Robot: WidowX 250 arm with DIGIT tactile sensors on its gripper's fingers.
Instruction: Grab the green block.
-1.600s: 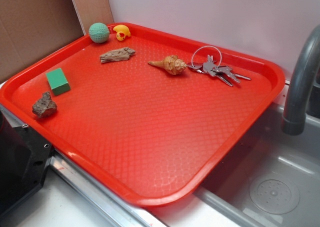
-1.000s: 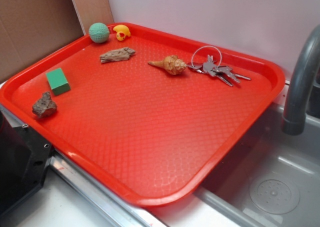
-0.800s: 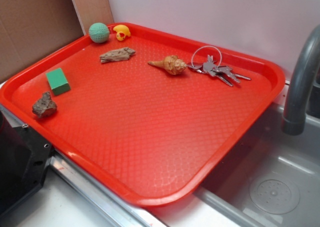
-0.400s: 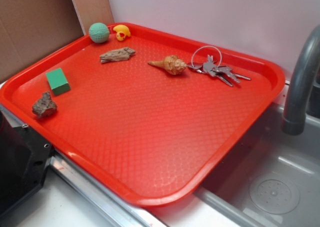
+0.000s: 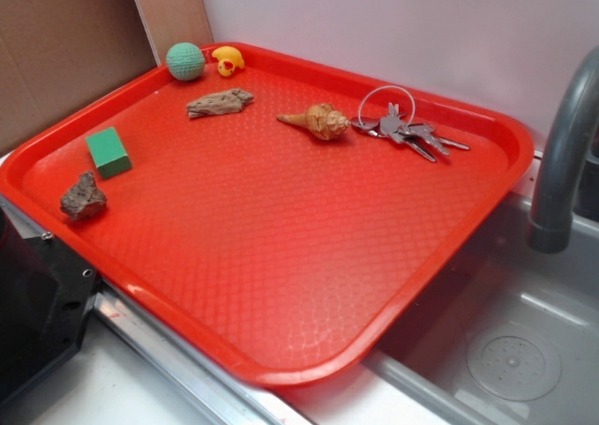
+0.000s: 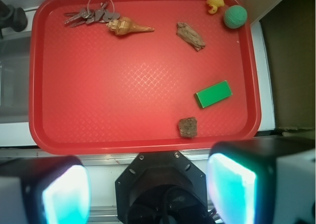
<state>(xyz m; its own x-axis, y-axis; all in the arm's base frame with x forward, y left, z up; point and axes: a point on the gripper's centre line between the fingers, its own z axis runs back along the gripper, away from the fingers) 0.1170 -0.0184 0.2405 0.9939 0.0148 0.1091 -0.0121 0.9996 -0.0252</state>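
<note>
1. Green block (image 5: 109, 152) (image 6: 213, 94): a bright-green cuboid lying flat on the red tray (image 5: 309, 247) (image 6: 123, 86), close to the tray's left rim in the exterior view and toward the right side in the wrist view. Nothing touches it.
2. Brown rock (image 5: 82, 198) (image 6: 188, 127): just beside the block, apart from it, nearer the tray's edge.
3. Piece of driftwood (image 5: 219, 102) (image 6: 190, 36): farther along the tray from the block, lying flat.
4. Teal ball (image 5: 185, 61) (image 6: 235, 16) and small yellow toy (image 5: 227, 60) (image 6: 215, 4): side by side in the tray's corner, beyond the driftwood.
5. Spiral seashell (image 5: 318, 121) (image 6: 127, 26): near the far rim, its tip pointing toward the driftwood.
6. Bunch of keys on a ring (image 5: 402, 128) (image 6: 93, 15): just beside the shell's broad end.
7. Claw (image 6: 148, 189): seen only in the wrist view, at the bottom edge, outside the tray and well apart from the block; its two fingers (image 6: 232, 187) stand spread wide with nothing between them.
8. Grey faucet (image 5: 562, 153) and sink basin (image 5: 505, 341): beside the tray's right edge in the exterior view.
</note>
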